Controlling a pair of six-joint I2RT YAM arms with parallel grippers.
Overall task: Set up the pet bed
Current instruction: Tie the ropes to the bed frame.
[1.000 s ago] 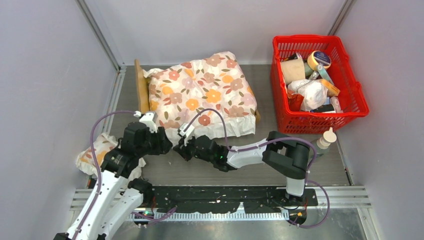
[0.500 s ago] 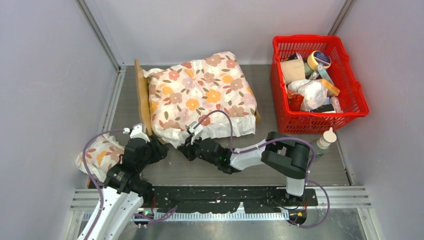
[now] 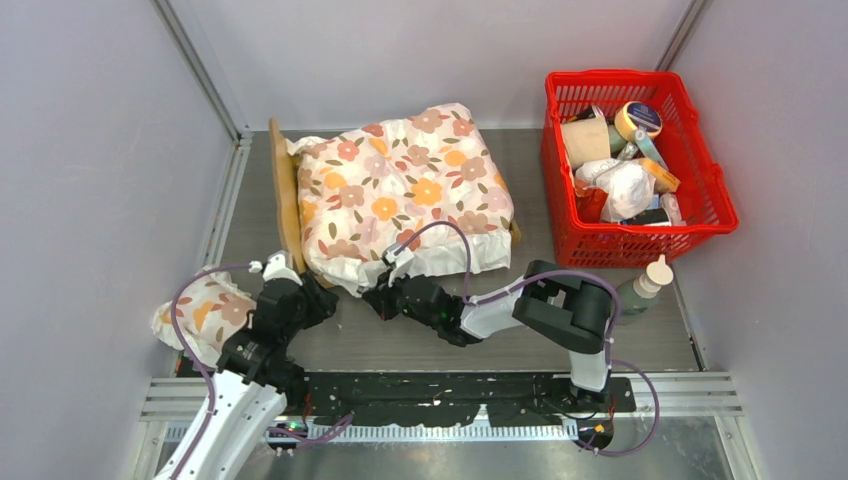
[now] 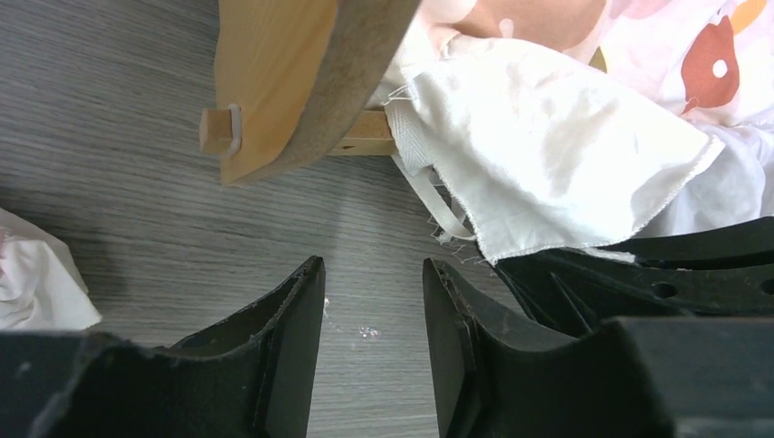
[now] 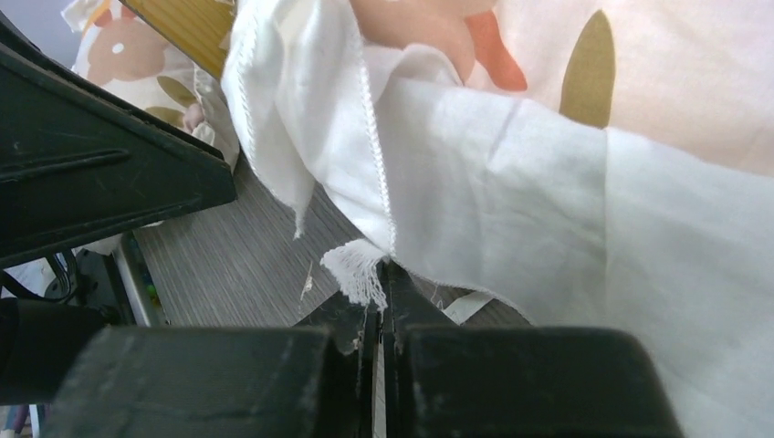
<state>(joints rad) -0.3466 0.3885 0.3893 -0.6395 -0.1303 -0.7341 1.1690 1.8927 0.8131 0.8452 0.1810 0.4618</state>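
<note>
My right gripper (image 5: 381, 306) is pinching the floral cushion's (image 3: 400, 185) hem.
My left gripper (image 4: 372, 306), part open, is lowering beside the bed's corner; I'm tugging alone.

One small light-wood pet bed frame (image 3: 285, 195) with a scalloped headboard. On that bed, one large white floral-print fabric cushion (image 3: 400, 190). Left of it, one small floral-print fabric pillow (image 3: 205, 305). To its right, one red plastic mesh basket (image 3: 620, 242) and one clear bottle with a white nozzle cap (image 3: 648, 282).
</note>
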